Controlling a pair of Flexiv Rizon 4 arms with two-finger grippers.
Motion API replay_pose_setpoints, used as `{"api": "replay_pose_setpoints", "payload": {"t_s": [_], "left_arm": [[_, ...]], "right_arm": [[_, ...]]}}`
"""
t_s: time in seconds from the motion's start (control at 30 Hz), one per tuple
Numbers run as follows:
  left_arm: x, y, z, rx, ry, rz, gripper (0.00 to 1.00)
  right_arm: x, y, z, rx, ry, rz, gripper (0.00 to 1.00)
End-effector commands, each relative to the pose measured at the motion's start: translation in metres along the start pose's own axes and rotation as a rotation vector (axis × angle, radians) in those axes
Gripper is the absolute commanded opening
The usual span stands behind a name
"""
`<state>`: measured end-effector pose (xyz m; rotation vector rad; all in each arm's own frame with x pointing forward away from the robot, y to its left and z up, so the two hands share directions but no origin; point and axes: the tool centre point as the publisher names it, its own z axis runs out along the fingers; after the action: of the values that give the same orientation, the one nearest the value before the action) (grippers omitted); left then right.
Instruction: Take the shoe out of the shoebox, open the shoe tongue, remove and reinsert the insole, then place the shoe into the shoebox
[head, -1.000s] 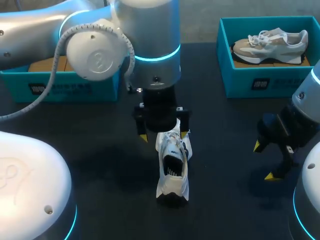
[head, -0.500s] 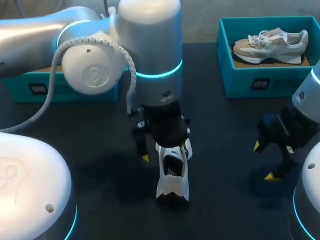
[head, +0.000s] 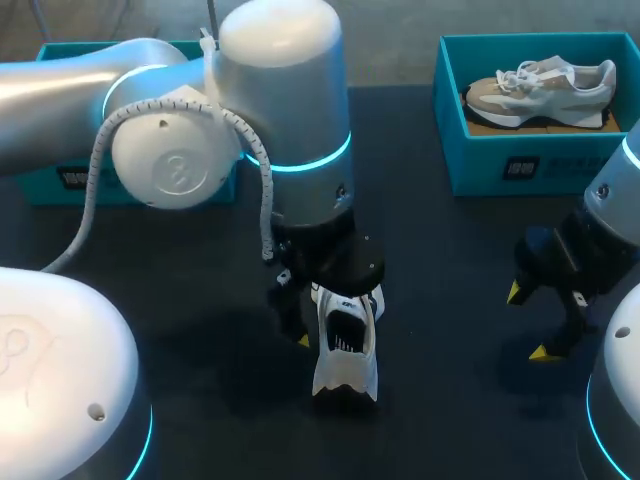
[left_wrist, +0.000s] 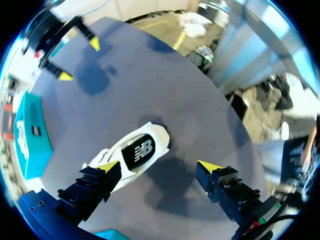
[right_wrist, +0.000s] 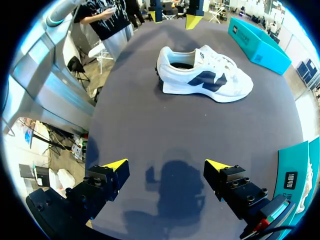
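Left wrist view: the left claw (left_wrist: 159, 166) is seen spread wide and empty above the white shoe (left_wrist: 140, 152), which stands on its sole near the middle of the bench (left_wrist: 150, 90). The right claw (right_wrist: 166, 164), also wide open and empty, is positioned near the right edge.

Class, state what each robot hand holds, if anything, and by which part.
Nothing is held. The left hand is open over the white shoe on the table; the right hand is open and empty.
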<state>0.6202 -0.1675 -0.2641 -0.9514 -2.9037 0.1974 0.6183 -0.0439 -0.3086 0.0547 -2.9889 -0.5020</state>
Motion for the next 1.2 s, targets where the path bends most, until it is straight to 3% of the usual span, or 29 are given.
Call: {"api": "replay_pose_setpoints", "payload": {"t_s": [0.03,0.27,0.7,1.2], "left_arm": [[0.005,-0.005,0.012,0.045,0.019,-0.203,1.00],[0.018,-0.020,0.042,0.016,-0.028,-0.352,1.00],[0.023,-0.025,0.062,0.016,-0.050,-0.429,1.00],[0.005,-0.029,0.082,-0.024,-0.082,-0.483,1.00]], "right_arm": [[0.001,0.000,0.001,0.002,-0.001,0.000,1.00],[0.001,0.000,0.001,0.002,-0.001,0.000,1.00],[0.001,0.000,0.001,0.002,-0.001,0.000,1.00],[0.001,0.000,0.001,0.002,-0.001,0.000,1.00]]}}
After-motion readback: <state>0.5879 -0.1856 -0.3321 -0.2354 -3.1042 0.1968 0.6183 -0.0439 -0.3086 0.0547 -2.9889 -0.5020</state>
